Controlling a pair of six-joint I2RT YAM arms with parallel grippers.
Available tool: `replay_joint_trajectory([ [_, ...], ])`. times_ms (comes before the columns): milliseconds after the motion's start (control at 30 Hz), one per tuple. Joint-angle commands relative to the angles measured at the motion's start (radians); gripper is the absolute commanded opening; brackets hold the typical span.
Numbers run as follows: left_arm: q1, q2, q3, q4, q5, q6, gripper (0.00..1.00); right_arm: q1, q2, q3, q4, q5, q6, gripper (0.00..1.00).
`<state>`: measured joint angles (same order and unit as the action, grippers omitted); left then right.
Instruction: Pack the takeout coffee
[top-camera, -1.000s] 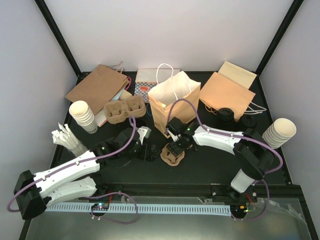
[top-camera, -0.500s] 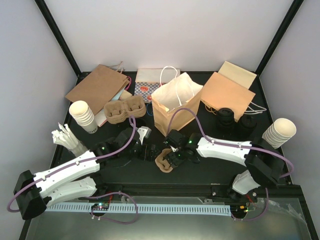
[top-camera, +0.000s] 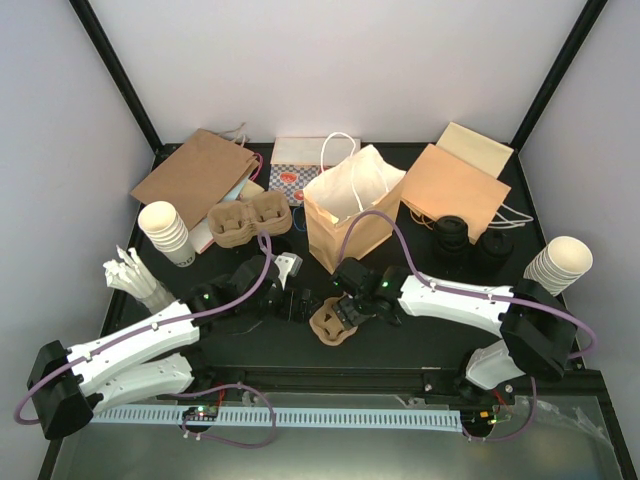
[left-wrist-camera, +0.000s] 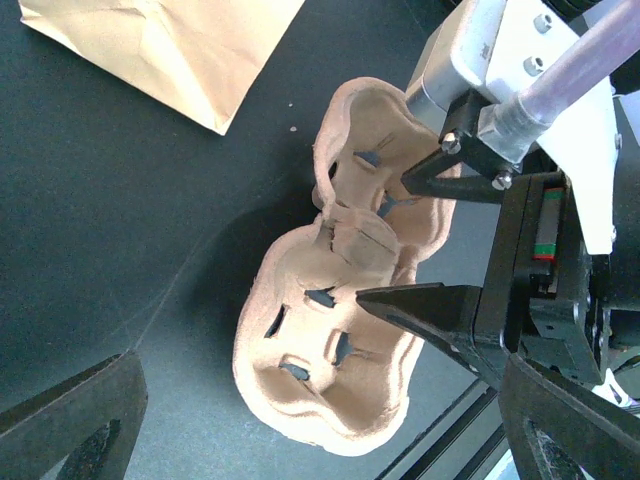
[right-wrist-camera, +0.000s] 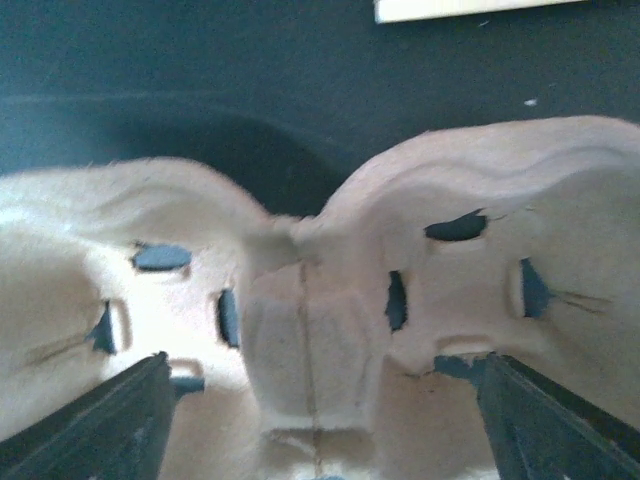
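Black table (top-camera: 250, 345) spreads out ahead of you under pale walls, with both arms reaching in from the near edge. Closest to you, near the middle, your left gripper (top-camera: 293, 304) hangs well above the table with its jaws spread wide and nothing between them. It faces a pulp cup carrier (top-camera: 335, 327) that lies just to its right. Your right gripper (top-camera: 347, 311) is over that same carrier from the other side, jaws also parted wide. In the left wrist view one of its black fingers (left-wrist-camera: 420, 300) points at the carrier's middle ridge and the other at the far well, but you cannot tell whether either tip touches the pulp.

Just behind the carrier stands an open brown paper bag (top-camera: 350, 225), upright, mouth up, with white handles. To its right, well apart from both grippers, two stacks of black cup lids sit on the table side by side, in front of flat tan bags (top-camera: 455, 185). One stack of cream paper cups (top-camera: 557, 265) leans at the right edge and another (top-camera: 165, 232) stands at the left, near a cluster of white pieces (top-camera: 130, 272). A second carrier (top-camera: 248, 220) rests left of the open bag. Furthest back lie a flat brown bag (top-camera: 195, 175) and a patterned box (top-camera: 298, 178), close to the far wall
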<state>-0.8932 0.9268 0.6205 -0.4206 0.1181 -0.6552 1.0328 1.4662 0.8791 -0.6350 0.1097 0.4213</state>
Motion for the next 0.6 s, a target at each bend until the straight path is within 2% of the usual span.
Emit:
replay_joint_trajectory([
  [0,0.008,-0.02,0.024,-0.006,-0.004,-0.003,0.99,0.003,0.002,0.029,0.032,0.124,0.008,0.89],
  [33,0.008,-0.021,0.024,-0.007,-0.005,-0.002,0.99,0.003,-0.004,0.026,0.032,0.147,0.014,0.97],
  [67,0.008,-0.023,0.024,-0.008,-0.008,-0.001,0.99,0.002,-0.013,0.02,0.031,0.17,0.02,1.0],
  [200,0.008,-0.025,0.022,-0.009,-0.012,0.003,0.99,0.003,-0.047,-0.002,0.028,0.209,0.039,1.0],
  [567,0.008,-0.013,0.026,0.008,-0.005,0.008,0.99,0.002,-0.021,-0.008,0.045,0.128,-0.003,1.0],
])
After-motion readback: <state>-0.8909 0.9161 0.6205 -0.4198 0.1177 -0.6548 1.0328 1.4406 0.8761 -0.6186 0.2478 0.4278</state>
